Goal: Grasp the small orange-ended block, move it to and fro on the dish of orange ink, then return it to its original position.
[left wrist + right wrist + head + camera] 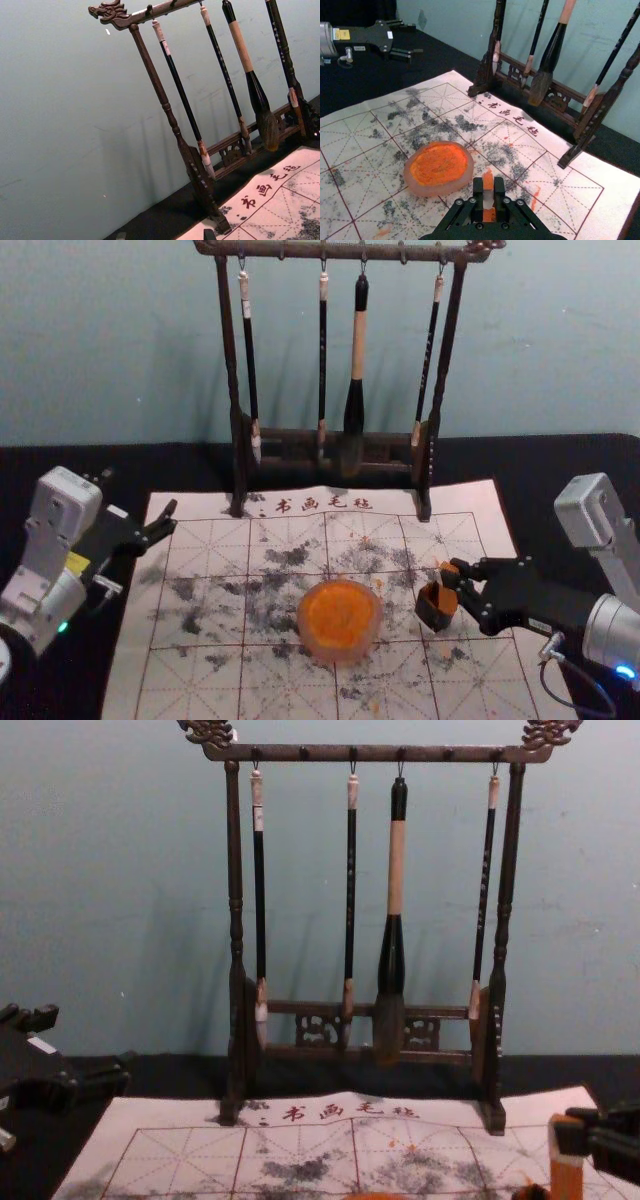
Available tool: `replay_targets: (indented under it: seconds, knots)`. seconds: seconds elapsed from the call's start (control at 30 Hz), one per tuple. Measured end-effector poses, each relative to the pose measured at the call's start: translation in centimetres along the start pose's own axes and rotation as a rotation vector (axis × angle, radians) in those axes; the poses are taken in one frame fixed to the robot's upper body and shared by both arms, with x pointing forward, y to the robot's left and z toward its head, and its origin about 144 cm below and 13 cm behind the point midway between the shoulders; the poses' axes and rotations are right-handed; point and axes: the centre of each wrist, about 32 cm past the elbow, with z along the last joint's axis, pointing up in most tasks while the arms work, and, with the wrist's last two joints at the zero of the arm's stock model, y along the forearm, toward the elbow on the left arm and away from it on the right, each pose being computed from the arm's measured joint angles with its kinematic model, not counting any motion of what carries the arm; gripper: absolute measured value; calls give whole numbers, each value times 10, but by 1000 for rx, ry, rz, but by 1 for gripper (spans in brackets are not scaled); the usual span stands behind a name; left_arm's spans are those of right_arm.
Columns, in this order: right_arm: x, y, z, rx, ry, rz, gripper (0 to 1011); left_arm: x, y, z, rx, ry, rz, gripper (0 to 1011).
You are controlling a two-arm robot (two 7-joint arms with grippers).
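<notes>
Pinching block (567,1175) near box (434,613) in closed jaws of right gripper (488,191), likely sparing ends (488,180) for ink (340,616); parking left gripper (171,517), wide-jawed, by mat (125,635).

The far rack (380,754) looks like dark, carved wood with a low sheen. Its large brush (392,952) pairs glossy black with smooth, pale wood and soft bristle. The mat (130,640) seems matt felt, over matt black cloth (575,462). The dish (436,189) looks smooth, its orange ink (439,162) rough.
</notes>
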Motion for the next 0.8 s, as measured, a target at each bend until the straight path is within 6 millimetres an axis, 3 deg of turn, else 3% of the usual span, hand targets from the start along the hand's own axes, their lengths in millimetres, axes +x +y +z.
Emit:
replay_targets:
  seconds: [0.8]
  knots:
    - [8, 19, -3, 2, -20, 10, 78, 0, 0, 0, 0, 0, 0, 1001]
